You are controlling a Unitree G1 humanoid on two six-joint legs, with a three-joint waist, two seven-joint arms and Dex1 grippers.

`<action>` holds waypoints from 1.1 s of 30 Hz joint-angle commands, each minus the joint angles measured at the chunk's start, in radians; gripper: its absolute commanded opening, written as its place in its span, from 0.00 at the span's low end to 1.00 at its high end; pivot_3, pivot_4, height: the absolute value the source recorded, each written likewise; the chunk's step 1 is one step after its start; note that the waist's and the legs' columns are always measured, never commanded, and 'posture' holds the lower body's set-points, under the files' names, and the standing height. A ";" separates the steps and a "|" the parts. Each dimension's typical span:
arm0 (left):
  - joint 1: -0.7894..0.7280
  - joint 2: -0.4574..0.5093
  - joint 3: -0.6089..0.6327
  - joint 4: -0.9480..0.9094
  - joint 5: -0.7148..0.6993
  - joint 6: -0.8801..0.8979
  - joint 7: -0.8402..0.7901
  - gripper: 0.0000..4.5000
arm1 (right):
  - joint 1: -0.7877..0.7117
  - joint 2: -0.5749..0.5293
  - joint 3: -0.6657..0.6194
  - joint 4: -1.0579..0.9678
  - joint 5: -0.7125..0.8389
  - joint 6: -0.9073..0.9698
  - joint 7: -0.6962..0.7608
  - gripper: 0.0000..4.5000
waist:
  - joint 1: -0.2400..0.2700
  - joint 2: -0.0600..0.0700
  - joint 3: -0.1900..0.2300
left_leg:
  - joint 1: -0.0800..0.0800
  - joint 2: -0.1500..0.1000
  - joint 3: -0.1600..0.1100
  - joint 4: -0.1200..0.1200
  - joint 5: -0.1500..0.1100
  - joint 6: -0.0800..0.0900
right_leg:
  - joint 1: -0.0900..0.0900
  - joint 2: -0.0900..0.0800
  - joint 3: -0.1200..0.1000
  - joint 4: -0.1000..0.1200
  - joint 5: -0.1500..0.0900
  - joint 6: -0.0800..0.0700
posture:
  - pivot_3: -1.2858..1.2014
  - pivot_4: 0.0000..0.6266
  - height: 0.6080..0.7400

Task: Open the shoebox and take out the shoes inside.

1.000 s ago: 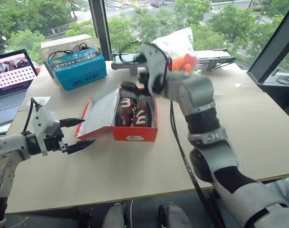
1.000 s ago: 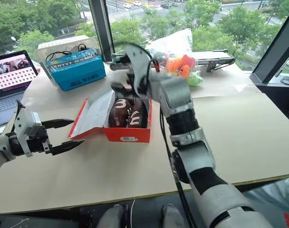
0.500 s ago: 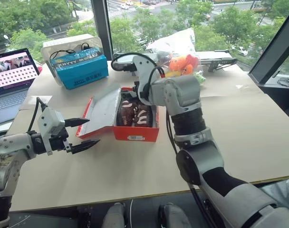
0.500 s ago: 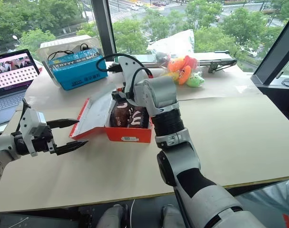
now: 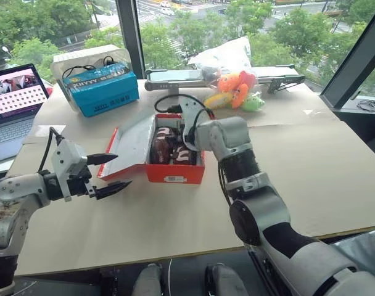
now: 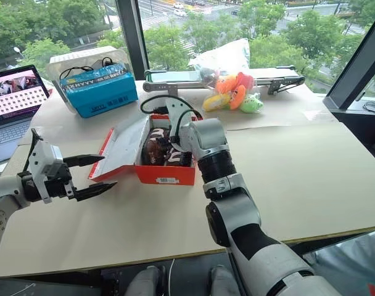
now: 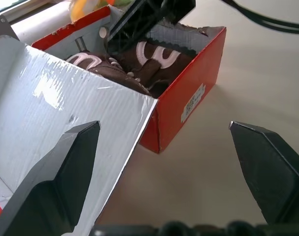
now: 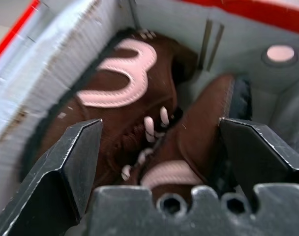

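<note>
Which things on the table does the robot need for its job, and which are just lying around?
For the job:
the red shoebox, lid open
the brown shoes inside it
the right gripper, open over them

Just lying around:
the blue box
the laptop
the plush toys

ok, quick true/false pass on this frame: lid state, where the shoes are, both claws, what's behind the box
1. The shoebox lid is shut. False: it is folded open toward the robot's left, white inside showing.
2. Both shoes are in the box. True.
3. The right claw is open, a finger on each side of the shoes. True.
4. The left claw is clamped on the lid. False: it is open, near the lid's edge, gripping nothing.
5. A blue box stands on the table behind the shoebox, toward the robot's left. True.
6. The plush toys lie inside the shoebox. False: they lie on the table behind it, near the window.
</note>
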 commanded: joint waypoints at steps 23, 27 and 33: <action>-0.017 -0.001 0.024 -0.009 -0.015 -0.012 -0.004 1.00 | -0.019 -0.086 -0.015 -0.137 -0.006 0.062 -0.019 0.99 | 0.004 0.000 0.000 | 0.000 0.000 0.000 0.000 0.000 0.000 | -0.001 0.000 0.000 0.000 0.000 0.000 | 0.52 0.24 1.00; -0.019 0.001 0.024 -0.005 -0.013 -0.012 -0.006 1.00 | -0.003 -0.072 -0.016 -0.141 -0.004 0.067 -0.029 0.99 | 0.004 0.000 0.000 | 0.000 0.000 0.000 0.000 0.000 0.000 | 0.000 0.000 0.000 0.000 0.000 0.000 | 0.52 0.24 1.00; -0.022 0.001 0.023 -0.003 -0.010 -0.013 -0.005 1.00 | -0.006 -0.055 -0.025 -0.174 0.011 0.093 -0.031 0.99 | 0.004 0.000 0.000 | 0.000 0.000 0.000 0.000 0.000 0.000 | -0.001 0.000 0.000 0.000 0.000 0.000 | 0.52 0.24 1.00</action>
